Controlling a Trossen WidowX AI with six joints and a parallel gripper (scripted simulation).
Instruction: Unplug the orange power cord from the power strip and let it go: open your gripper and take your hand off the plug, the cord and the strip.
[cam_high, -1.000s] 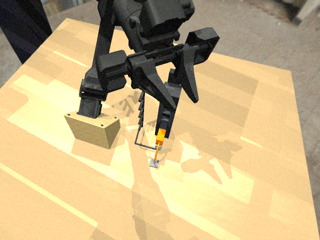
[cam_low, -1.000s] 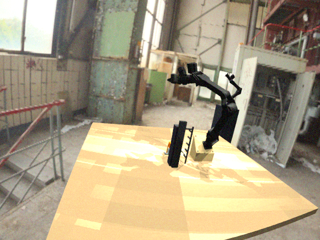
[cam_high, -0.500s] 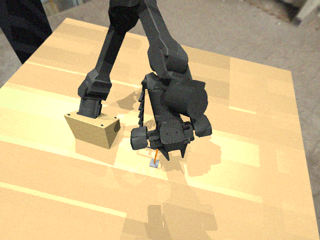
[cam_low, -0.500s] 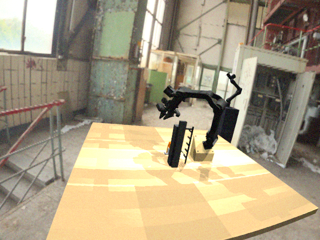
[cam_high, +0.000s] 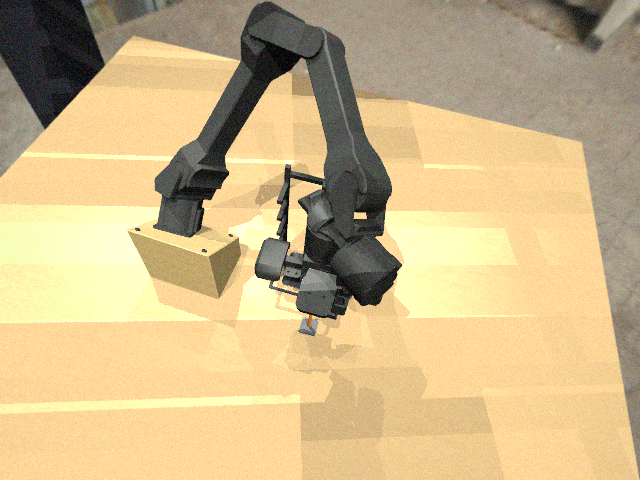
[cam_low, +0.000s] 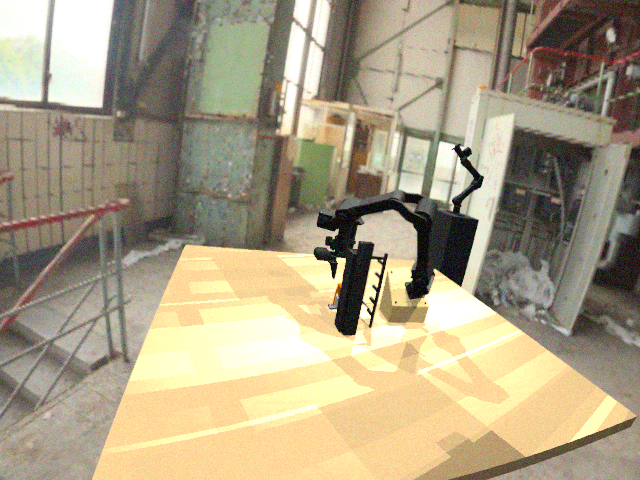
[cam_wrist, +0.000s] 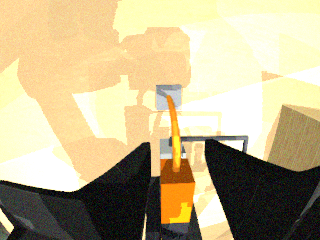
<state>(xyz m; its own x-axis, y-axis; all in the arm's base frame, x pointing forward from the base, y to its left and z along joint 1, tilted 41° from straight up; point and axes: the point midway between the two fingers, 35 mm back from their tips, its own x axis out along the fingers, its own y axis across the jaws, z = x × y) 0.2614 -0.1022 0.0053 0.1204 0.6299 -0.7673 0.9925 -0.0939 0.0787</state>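
Observation:
The orange plug (cam_wrist: 176, 200) sits at the face of the upright black power strip (cam_low: 352, 297), low down; the wrist view shows it below and between the fingers. Its orange cord (cam_wrist: 175, 125) (cam_high: 309, 320) runs to a small grey plate (cam_wrist: 169, 104) (cam_high: 307, 329) on the table. My gripper (cam_wrist: 178, 147) is partly open and empty, with one finger on either side of the plug in the wrist view and a gap on both sides. In the top view the gripper hides the plug and most of the strip. How firmly the plug is seated cannot be told.
A thin dark rack frame (cam_high: 285, 206) (cam_low: 379, 289) (cam_wrist: 215, 137) stands close beside the strip, on the side of my base. My arm is mounted on a wooden block (cam_high: 180, 263) (cam_low: 405, 312) (cam_wrist: 297, 140). The table's edge (cam_low: 558, 451) is far from the strip.

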